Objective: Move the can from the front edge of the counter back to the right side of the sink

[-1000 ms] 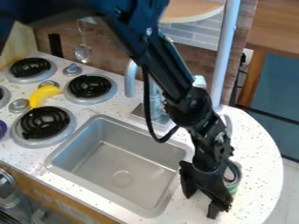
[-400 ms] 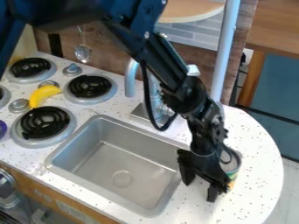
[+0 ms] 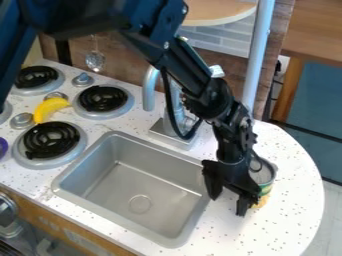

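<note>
Black gripper [image 3: 228, 204] of yours is moving toward the far side, along the right edge of the sink [image 3: 153, 187], and the can [image 3: 266, 189] is shifting the same way together with it. Now the can is standing on the right part of the counter [image 3: 290, 215], just behind the gripper and to its right, partly hiding behind it. Your two fingers are hanging apart, and you are seeing nothing clamped between them. So, in my judgement, you are pushing the can with the outer side of the gripper, not carrying it, though the exact place of contact is staying hidden. For the work, this is meaning that the can is coming nearer to the level of the tap [image 3: 149, 90], but you are having no firm control of it, and it could be turning or slipping aside.
</note>
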`<state>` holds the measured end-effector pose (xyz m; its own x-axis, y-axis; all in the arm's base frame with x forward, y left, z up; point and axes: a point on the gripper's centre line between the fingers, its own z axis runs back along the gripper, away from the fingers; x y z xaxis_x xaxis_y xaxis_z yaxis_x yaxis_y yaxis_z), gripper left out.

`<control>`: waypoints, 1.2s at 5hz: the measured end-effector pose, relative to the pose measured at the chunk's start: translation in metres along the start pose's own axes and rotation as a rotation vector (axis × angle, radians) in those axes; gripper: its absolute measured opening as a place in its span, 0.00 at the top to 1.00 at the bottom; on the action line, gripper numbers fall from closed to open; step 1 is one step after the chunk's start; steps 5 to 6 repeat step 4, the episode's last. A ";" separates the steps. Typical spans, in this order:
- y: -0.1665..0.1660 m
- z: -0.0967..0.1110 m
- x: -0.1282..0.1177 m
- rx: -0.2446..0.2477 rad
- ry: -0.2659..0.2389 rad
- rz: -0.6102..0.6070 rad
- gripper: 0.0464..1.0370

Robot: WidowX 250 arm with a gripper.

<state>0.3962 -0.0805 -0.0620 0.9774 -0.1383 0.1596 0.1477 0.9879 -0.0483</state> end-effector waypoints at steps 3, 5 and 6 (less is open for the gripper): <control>0.002 0.032 -0.044 0.002 -0.031 -0.012 0.04; -0.011 0.064 -0.072 -0.015 -0.027 -0.081 0.04; -0.011 0.064 -0.072 -0.015 -0.027 -0.081 0.04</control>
